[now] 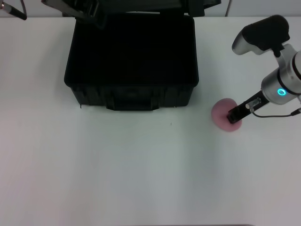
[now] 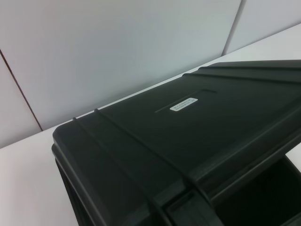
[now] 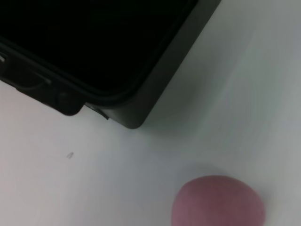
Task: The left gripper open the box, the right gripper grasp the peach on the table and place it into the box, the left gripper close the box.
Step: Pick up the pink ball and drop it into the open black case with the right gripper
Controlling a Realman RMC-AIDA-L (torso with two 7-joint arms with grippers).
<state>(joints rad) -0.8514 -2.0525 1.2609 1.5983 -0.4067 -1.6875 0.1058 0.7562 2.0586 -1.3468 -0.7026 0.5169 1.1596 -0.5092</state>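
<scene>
1. I see the white table (image 1: pixel 117 179) filling the head view, bare around the things on it.
2. The black box (image 1: pixel 130 66) stands open at the table's far middle. Its dark inside faces up and its lid (image 2: pixel 188 122) is raised at the back. In the left wrist view the lid's ribbed outer face shows close up, with a small white label (image 2: pixel 183 104).
3. My right arm reaches in from the right, its blue-cyan ring (image 1: pixel 281 92) glowing, forearm angled down and inward. The right gripper (image 1: pixel 233 116) sits right on top of the peach; I cannot tell how far its fingers are spread or whether they grip.
4. My left gripper (image 1: pixel 96 18) is up at the box's back left, by the lid; I cannot tell its finger state.
5. The peach (image 1: pixel 225 115), small, round and matte pink, rests on the table, to the right of the box's front corner and apart from it.
</scene>
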